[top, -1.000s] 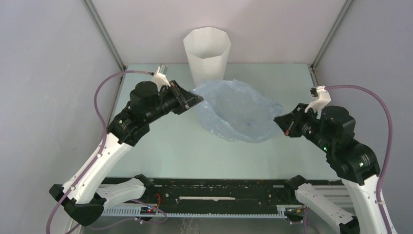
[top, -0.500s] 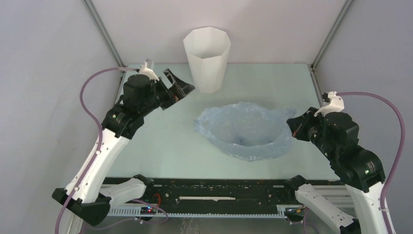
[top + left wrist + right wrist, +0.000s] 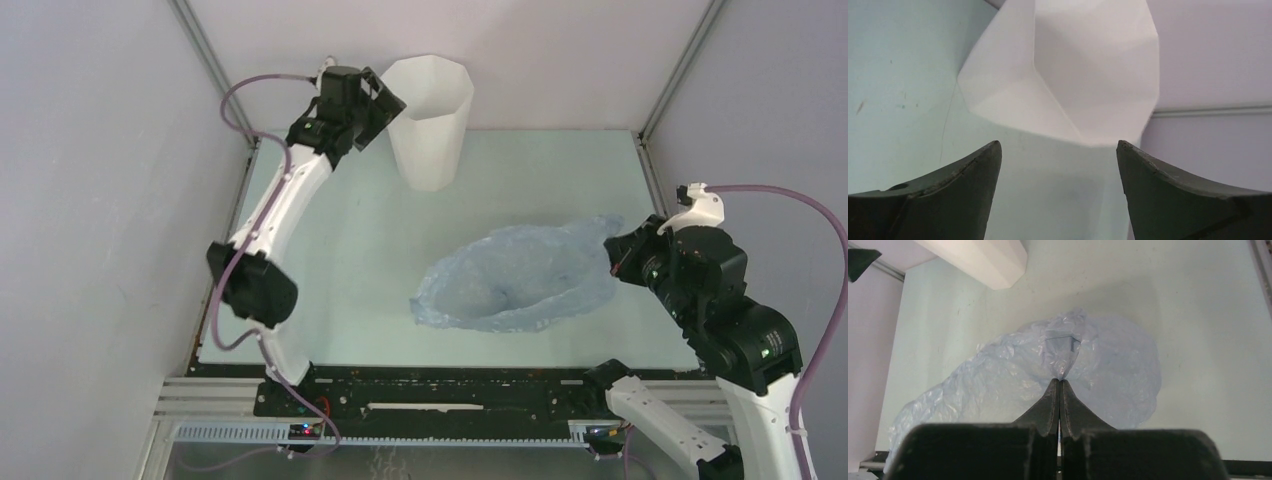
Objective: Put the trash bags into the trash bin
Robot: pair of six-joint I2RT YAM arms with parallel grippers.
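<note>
The table (image 3: 350, 260) was a flat, matte, pale-green sheet, and the bin stood upright at its far middle. The bag (image 3: 520, 285) hung from the right gripper over the table well apart from the bin, nearer the arms and off to the bin's right. It was thin, translucent pale-blue film, wrinkled all over and slumped into a wide, shallow, irregular bowl with a darker hollow near its middle. From the right wrist the film (image 3: 998, 385) looked finely crinkled and glossy in patches, gathering into a small puckered peak at the gripper's tips.

The bin (image 3: 430, 120) was tall, white, smooth plastic, with flat facets meeting at soft creases, a many-sided rim and walls tapering toward the base (the left wrist camera showed those facets (image 3: 1073, 75) close up, plain and unmarked).

The left gripper (image 3: 385, 100) (image 3: 1058, 150) hung high at the bin's upper left, just beside the rim, with its dark, curved jaws spread wide and nothing between them but the view of the bin. Whether it touched the bin could not be told.

The right gripper (image 3: 615, 255) was far to the bin's right and nearer the arms, at the bag's edge. Its jaws were pressed flat together (image 3: 1059, 385), pinching that peak of film at their tips.
</note>
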